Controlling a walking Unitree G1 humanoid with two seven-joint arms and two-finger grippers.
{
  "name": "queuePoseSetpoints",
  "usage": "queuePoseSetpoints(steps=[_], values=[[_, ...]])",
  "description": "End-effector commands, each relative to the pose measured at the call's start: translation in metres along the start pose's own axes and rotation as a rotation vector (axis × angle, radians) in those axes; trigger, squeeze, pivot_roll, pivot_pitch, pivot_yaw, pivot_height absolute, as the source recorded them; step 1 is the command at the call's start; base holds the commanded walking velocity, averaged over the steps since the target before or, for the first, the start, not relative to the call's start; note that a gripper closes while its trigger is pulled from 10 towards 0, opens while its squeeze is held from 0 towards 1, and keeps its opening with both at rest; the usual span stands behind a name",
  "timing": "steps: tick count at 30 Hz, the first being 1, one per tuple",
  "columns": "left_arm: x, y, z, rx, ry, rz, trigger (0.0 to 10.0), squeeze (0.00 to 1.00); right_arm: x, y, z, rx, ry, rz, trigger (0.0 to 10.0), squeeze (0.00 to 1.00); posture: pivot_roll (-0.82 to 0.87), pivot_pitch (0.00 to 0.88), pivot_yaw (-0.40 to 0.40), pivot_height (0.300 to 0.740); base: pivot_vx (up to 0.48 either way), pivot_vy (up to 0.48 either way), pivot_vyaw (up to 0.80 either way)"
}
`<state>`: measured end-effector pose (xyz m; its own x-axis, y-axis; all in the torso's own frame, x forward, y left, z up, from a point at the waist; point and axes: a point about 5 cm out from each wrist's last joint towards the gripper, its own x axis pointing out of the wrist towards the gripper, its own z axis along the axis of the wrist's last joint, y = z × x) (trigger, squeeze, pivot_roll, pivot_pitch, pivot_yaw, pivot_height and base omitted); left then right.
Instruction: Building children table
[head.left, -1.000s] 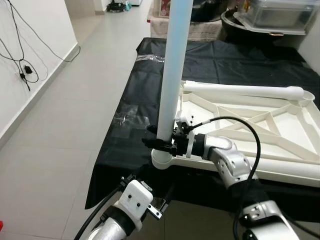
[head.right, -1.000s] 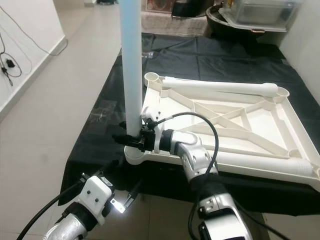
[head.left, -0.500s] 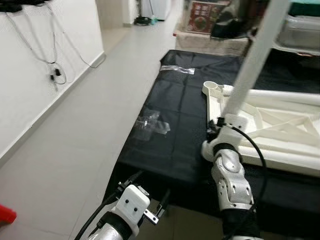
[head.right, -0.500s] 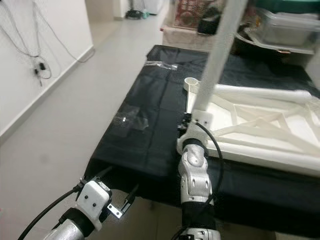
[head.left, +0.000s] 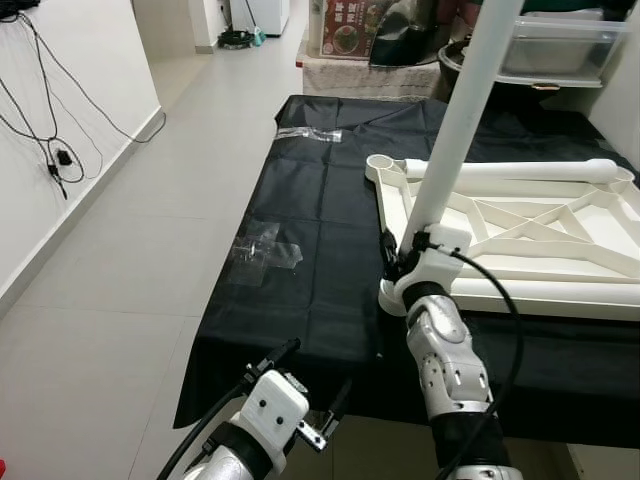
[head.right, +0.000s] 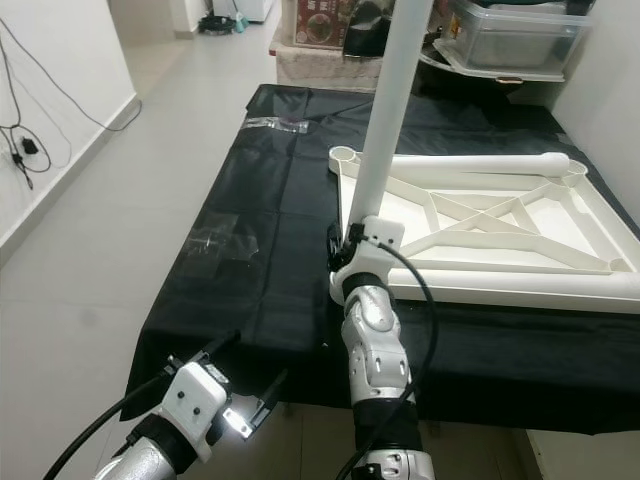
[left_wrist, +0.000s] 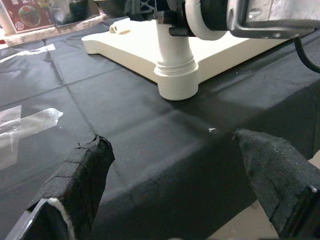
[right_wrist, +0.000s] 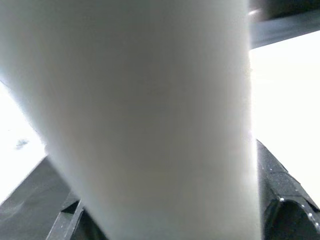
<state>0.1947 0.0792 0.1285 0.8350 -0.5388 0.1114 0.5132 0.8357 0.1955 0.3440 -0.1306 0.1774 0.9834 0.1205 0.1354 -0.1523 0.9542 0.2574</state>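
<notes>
Gripping a white table leg (head.left: 455, 130) near its base, the right gripper (head.left: 400, 262) has its black fingers closed around the tube at centre frame, where the leg stands in the near-left corner socket (left_wrist: 176, 85) of an upturned white children's table top (head.right: 490, 235). The leg leans slightly to the right and runs out of the top of the frame, so its upper end is cut off. A second white leg (head.left: 510, 172) lies along the far edge of the table top, upper right. The table top rests on a black cloth (head.left: 320, 240) spread over a low surface. At top right a clear plastic storage bin (head.right: 515, 35) sits on a shelf; its contents are hard to make out. Strips of clear tape are stuck to the cloth in two places, one left of centre and one near the far edge. At bottom left the left gripper (left_wrist: 175, 200) hangs before the cloth's near edge, its cloth-covered fingers (left_wrist: 82, 175) spread wide and holding nothing. The right wrist view is blurred, with the pale tube (right_wrist: 145, 120) pressed close between the dark fingers. Black cables (head.left: 50, 110) trail down the white wall, upper left.
</notes>
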Motion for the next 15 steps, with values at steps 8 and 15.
queuePoseSetpoints(steps=[8, 15], values=[[-0.002, 0.000, -0.005, 0.003, 0.022, -0.010, 10.0, 0.00, -0.037, 0.010, -0.002, 0.020, 0.376, 1.127, 10.0, 0.00, 0.09, 0.132, -0.045, 0.740, 0.000, 0.000, 0.00], [-0.002, 0.000, -0.004, 0.005, 0.022, -0.004, 10.0, 0.00, -0.023, 0.024, 0.001, 0.034, 0.358, 1.192, 10.0, 0.00, 0.11, 0.137, -0.046, 0.740, 0.000, 0.000, 0.00]])
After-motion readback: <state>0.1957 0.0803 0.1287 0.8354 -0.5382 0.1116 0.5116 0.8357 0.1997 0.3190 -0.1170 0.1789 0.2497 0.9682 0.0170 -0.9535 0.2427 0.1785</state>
